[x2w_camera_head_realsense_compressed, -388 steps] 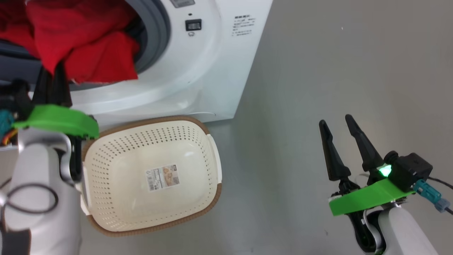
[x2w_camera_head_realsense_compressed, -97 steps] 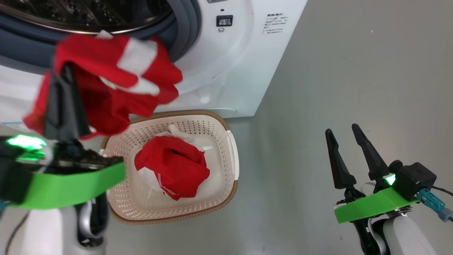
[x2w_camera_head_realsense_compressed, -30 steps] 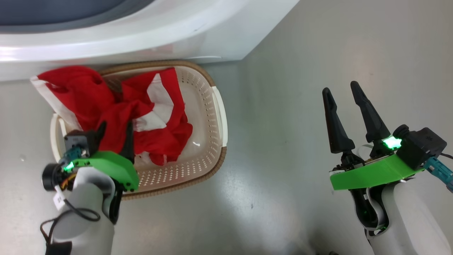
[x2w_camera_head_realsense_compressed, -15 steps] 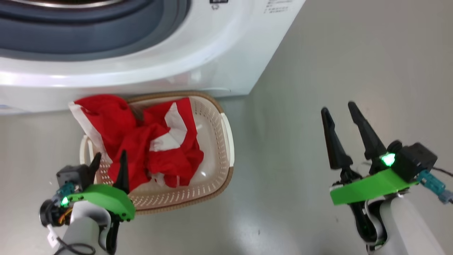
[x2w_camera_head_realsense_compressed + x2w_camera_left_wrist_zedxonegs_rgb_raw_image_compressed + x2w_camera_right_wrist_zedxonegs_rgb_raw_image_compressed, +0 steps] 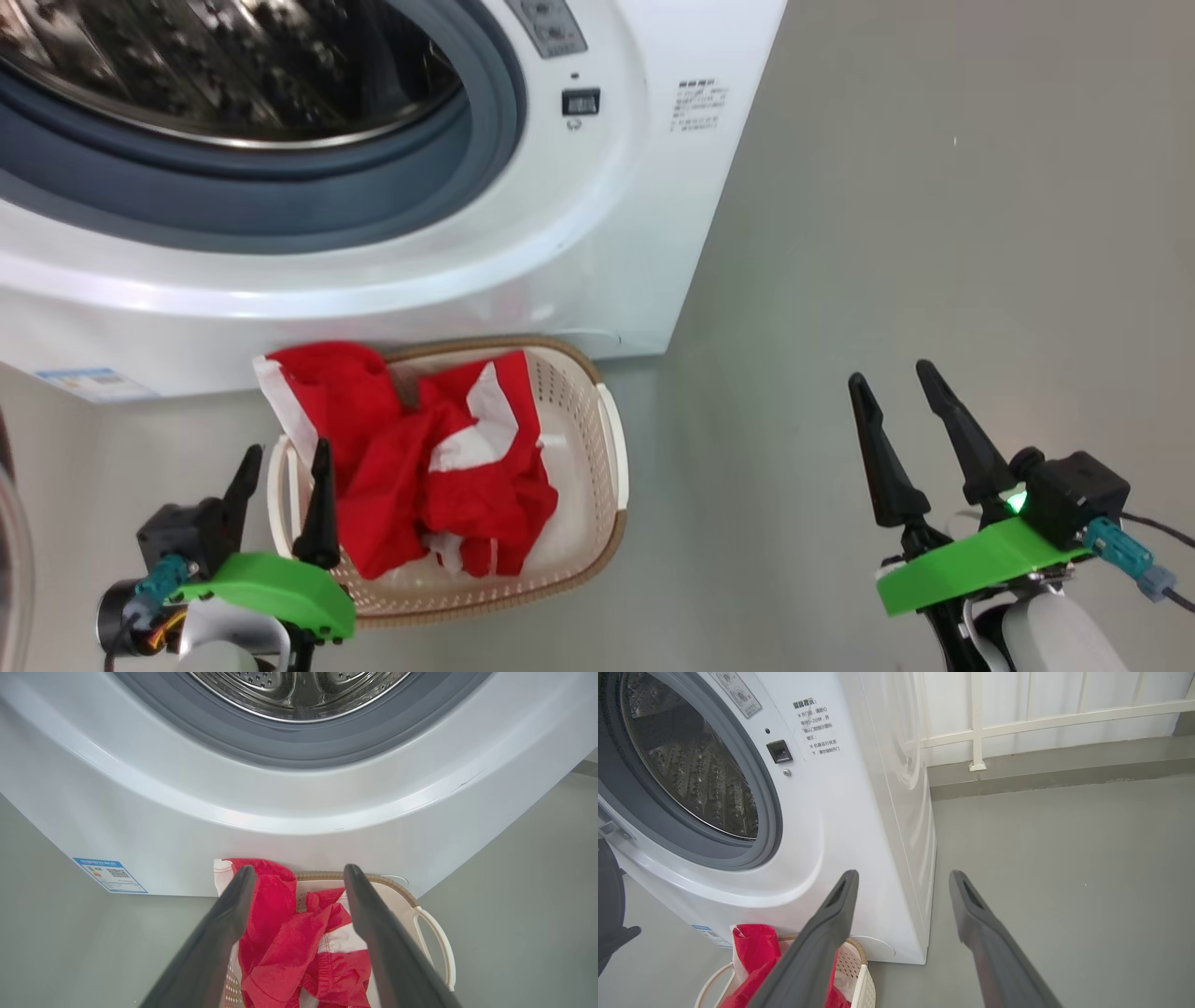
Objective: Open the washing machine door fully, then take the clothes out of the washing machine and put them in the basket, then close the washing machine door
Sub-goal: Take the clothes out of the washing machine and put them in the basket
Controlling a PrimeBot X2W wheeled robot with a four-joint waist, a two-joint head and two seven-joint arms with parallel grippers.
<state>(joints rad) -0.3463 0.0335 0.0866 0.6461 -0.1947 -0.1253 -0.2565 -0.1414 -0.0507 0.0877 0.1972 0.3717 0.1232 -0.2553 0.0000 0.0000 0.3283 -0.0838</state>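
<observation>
Unloading looks done: bright red, white-patched clothes (image 5: 439, 467) fill the cream perforated basket (image 5: 571, 411) at six o'clock below the bare steel drum (image 5: 233, 65) of the white washing machine (image 5: 579, 243), the dark left pincer (image 5: 288, 450) and right pincer (image 5: 889, 373) both gape empty, so the black-rimmed door (image 5: 607, 905) at nine o'clock needs swinging shut.

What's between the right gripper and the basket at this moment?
Nothing but bare grey floor. In the head view, the stretch from the basket, by its right handle, across to the open right gripper holds no object.
</observation>
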